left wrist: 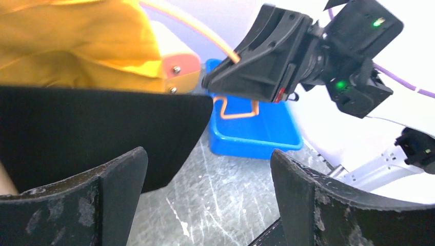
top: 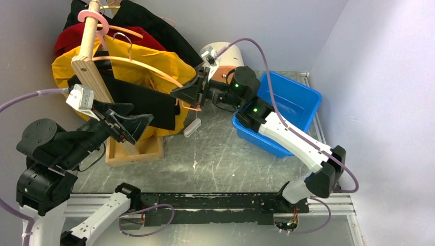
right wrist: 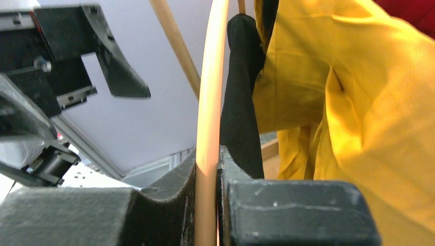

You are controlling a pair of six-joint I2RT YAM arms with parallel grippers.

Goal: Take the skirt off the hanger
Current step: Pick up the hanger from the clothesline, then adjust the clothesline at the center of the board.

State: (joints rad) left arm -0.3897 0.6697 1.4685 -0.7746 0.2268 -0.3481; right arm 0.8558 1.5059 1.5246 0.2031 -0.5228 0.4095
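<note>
Found right gripper point(top: 191, 93) just left of centre in the overhead view, clamped tight on the peach hanger point(top: 154, 67). Confirmed the same in its own wrist view, with the rod pinched between both fingers point(right wrist: 287, 210) along the bottom edge. Saw left gripper point(top: 134, 120) at centre left, spread wide and holding nothing. Placed it just beside the lower left part of the black skirt point(top: 156, 105), but could not tell whether touching. Noted skirt left of centre, hung from hanger in front of a yellow garment point(top: 149, 55). Picked out the orange band of a white cylinder point(left wrist: 179, 72) at the skirt's top right corner in the left wrist view. Spotted blue bin point(top: 300, 100) right of centre on the table point(top: 231, 159), partly under the right arm. Marked wooden rack point(top: 91, 59) at upper left, with a red garment point(top: 77, 38) behind it.
</note>
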